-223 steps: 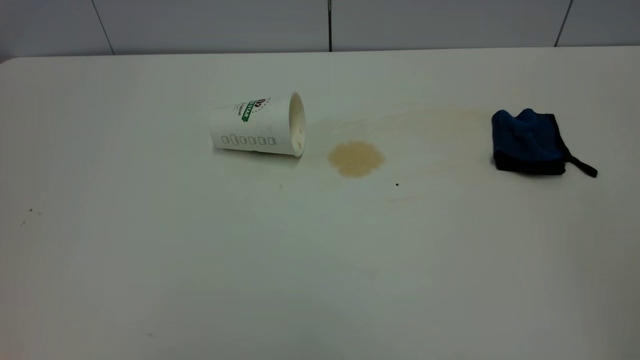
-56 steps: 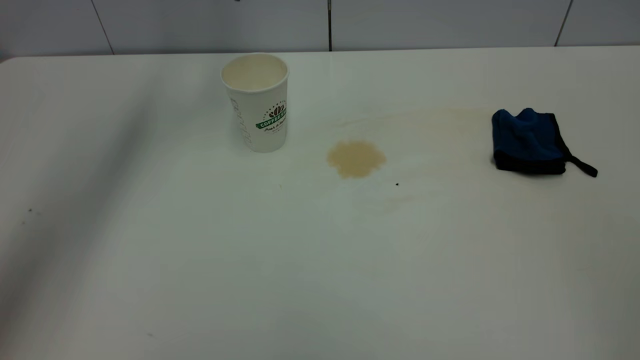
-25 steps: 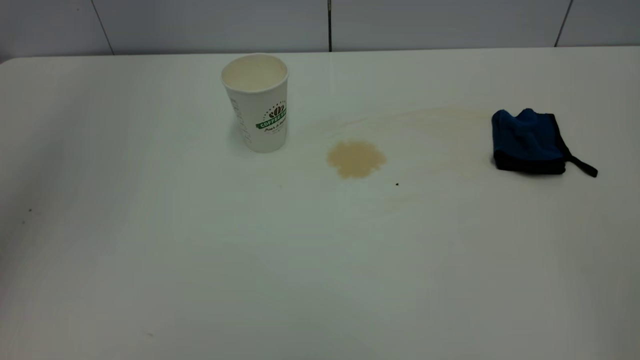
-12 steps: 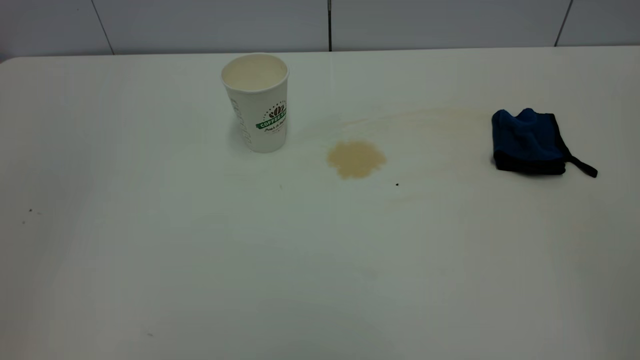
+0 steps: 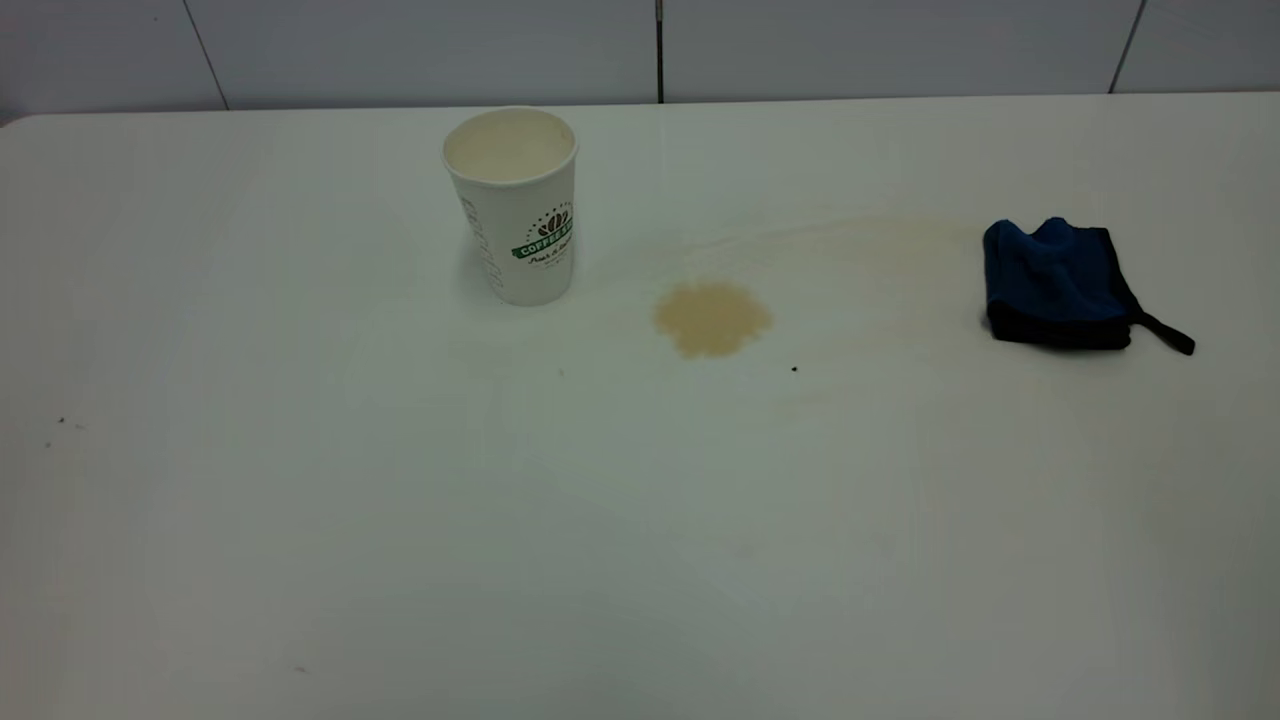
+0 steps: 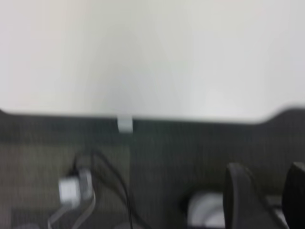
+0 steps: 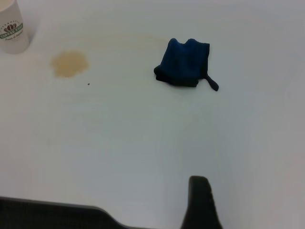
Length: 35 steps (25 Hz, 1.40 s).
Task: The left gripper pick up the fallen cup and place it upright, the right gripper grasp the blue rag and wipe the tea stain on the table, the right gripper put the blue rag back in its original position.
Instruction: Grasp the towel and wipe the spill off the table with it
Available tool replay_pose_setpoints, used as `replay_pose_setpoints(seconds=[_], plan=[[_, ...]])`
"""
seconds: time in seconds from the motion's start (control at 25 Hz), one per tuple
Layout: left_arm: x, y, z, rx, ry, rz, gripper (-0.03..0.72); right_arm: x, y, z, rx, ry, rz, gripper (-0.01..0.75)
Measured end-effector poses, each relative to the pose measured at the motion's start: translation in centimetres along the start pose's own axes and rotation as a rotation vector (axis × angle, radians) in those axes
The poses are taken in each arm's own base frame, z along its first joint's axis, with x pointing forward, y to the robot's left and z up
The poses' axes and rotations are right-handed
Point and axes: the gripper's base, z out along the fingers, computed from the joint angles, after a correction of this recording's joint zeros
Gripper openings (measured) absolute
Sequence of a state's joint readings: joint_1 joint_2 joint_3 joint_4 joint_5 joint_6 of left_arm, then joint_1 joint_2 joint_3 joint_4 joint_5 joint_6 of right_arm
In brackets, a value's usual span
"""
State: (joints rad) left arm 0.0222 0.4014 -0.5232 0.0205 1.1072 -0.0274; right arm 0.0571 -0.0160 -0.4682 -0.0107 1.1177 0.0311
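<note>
The white cup (image 5: 515, 205) stands upright at the back left of the table (image 5: 640, 520), green logo facing front; it also shows in the right wrist view (image 7: 12, 26). The tan tea stain (image 5: 712, 317) lies just right of it and shows in the right wrist view too (image 7: 69, 63). The blue rag (image 5: 1055, 285) lies bunched at the right, strap tail pointing right, also in the right wrist view (image 7: 183, 63). Neither gripper shows in the exterior view. My left gripper (image 6: 267, 191) is open and empty, beyond the table's edge. One finger (image 7: 200, 200) of my right gripper shows, far from the rag.
A tiny black speck (image 5: 794, 369) lies right of the stain, and faint tan smears run between the stain and the rag. The table edge (image 6: 143, 114) shows in the left wrist view, with a dark floor and cables (image 6: 81, 186) below it.
The cup, lying on its side 8.9 s ago, stands upright in about the same place. The arm shadow on the table's left has faded over the last two seconds. Stain and rag are unmoved.
</note>
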Motion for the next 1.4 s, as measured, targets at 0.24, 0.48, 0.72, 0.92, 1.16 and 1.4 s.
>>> replay_pose_setpoints(seconds=[0.24, 0.48, 0.72, 0.92, 1.16, 1.4], plan=[[2.4, 0.2, -1.5, -0.011, -0.192, -0.008, 0.241, 0.0, 0.0, 0.0, 0.000, 0.000, 0.000, 0.585], [4.3, 0.3, -2.3, -0.011, -0.321, -0.012, 0.241, 0.0, 0.0, 0.0, 0.000, 0.000, 0.000, 0.585], [5.2, 0.3, -2.7, -0.010, -0.381, -0.015, 0.241, 0.0, 0.0, 0.0, 0.000, 0.000, 0.000, 0.585], [5.3, 0.3, -2.5, -0.010, -0.370, -0.014, 0.241, 0.0, 0.0, 0.0, -0.001, 0.000, 0.000, 0.585], [5.3, 0.3, -2.5, -0.010, -0.368, -0.015, 0.241, 0.0, 0.0, 0.0, -0.001, 0.000, 0.000, 0.585], [5.3, 0.3, -2.5, -0.010, -0.368, -0.015, 0.241, 0.0, 0.0, 0.0, -0.001, 0.000, 0.000, 0.585]])
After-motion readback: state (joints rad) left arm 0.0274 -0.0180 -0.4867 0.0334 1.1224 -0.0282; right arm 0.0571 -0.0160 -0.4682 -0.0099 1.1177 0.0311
